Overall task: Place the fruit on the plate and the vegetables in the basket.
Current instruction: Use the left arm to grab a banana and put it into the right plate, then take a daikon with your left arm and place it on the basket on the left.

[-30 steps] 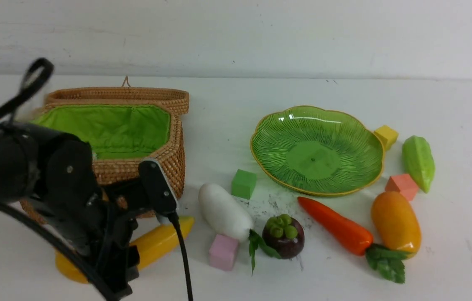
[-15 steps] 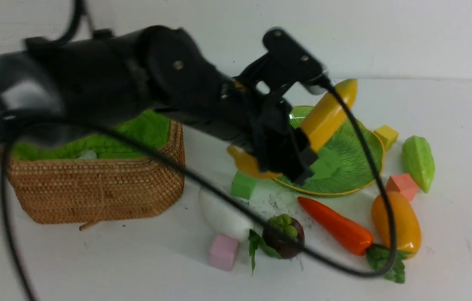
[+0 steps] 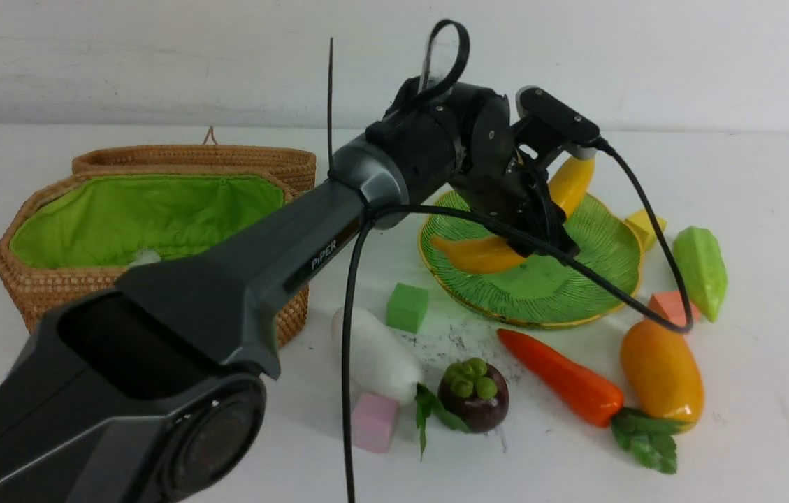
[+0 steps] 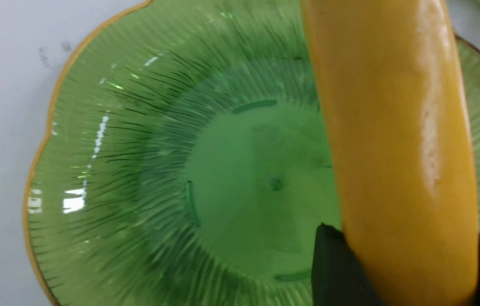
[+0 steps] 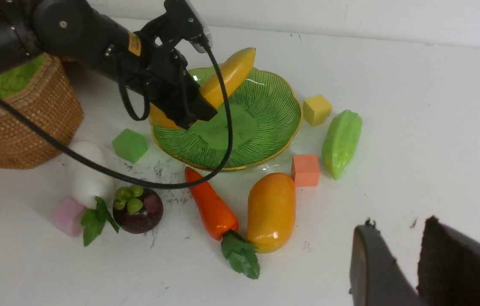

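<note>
My left gripper (image 3: 541,223) is shut on the yellow banana (image 3: 479,254) and holds it tilted over the green plate (image 3: 597,279). The banana's lower end is down by the plate's left rim; contact is unclear. In the left wrist view the banana (image 4: 397,148) sits between the dark fingers (image 4: 333,272) above the plate (image 4: 137,170). On the table lie the mangosteen (image 3: 474,395), mango (image 3: 661,370), carrot (image 3: 562,377), white radish (image 3: 377,356) and green gourd (image 3: 699,271). The basket (image 3: 38,279) stands open on the left. My right gripper (image 5: 399,223) hangs open and empty over bare table.
Small cubes lie among the toys: a green cube (image 3: 407,306), a pink cube (image 3: 373,421), a yellow cube (image 3: 644,227) and an orange cube (image 3: 670,307). The left arm's cable (image 3: 349,363) hangs over the radish. The basket's lid leans back behind it.
The left arm lifted the banana from in front of the basket, swung it right and now holds it lower over the plate. The other toys have not moved.
</note>
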Controlling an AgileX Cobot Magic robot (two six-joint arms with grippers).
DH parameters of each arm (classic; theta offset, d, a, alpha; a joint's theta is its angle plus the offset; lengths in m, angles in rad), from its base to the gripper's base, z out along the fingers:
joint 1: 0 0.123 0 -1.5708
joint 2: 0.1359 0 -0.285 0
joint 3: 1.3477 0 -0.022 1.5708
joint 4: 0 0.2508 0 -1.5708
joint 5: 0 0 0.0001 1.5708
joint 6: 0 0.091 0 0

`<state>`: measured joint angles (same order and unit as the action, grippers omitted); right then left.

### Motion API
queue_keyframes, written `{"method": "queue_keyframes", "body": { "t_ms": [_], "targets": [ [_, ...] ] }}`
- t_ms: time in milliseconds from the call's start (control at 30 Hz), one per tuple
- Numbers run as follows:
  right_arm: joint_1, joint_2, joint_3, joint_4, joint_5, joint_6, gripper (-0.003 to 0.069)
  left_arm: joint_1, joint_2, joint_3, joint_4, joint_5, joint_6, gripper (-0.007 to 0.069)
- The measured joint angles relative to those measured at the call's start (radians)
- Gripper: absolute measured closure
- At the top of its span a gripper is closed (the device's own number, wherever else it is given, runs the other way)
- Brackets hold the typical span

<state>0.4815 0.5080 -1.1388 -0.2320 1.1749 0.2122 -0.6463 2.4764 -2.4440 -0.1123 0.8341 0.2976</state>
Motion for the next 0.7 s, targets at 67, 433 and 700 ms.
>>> {"method": "queue_keyframes", "body": {
  "t_ms": [67,433,700],
  "targets": [
    [0.0,0.0,0.0,0.017,0.0,-0.012,0.0478,0.0,0.017,-0.001,0.013,-0.027,-0.008,0.0321],
    [0.0,0.0,0.0,0.144,0.029,-0.057,0.0478,0.0,0.031,-0.001,-0.058,-0.064,-0.041,0.0007],
    [0.0,0.0,0.0,0.148,0.046,-0.096,0.0477,-0.004,-0.168,-0.001,-0.07,0.229,-0.164,0.0152]
  ]
}}
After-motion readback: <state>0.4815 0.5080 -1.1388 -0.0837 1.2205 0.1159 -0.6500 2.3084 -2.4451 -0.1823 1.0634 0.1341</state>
